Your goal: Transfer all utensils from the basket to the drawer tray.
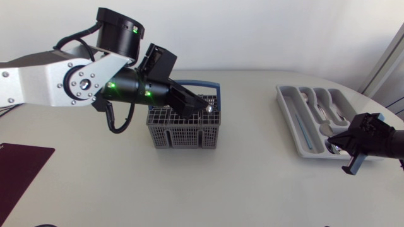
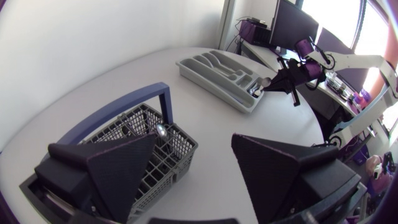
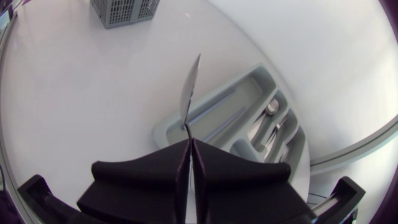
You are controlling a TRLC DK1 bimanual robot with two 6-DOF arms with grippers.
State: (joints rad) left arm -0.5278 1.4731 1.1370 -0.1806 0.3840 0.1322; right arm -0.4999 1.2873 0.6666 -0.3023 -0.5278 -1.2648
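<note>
The left claw hangs wide open and empty above the grey mesh basket with a blue handle at the centre of the white desk; a silver utensil tip stands inside. At right, the right claw is closed on a thin silver metal utensil over the near end of the grey compartmented drawer tray, which holds other cutlery.

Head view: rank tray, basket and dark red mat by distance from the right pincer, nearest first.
From the right pincer, shut on a utensil:
1. Tray, right beside it.
2. Basket, mid-table.
3. Dark red mat, far left edge.
</note>
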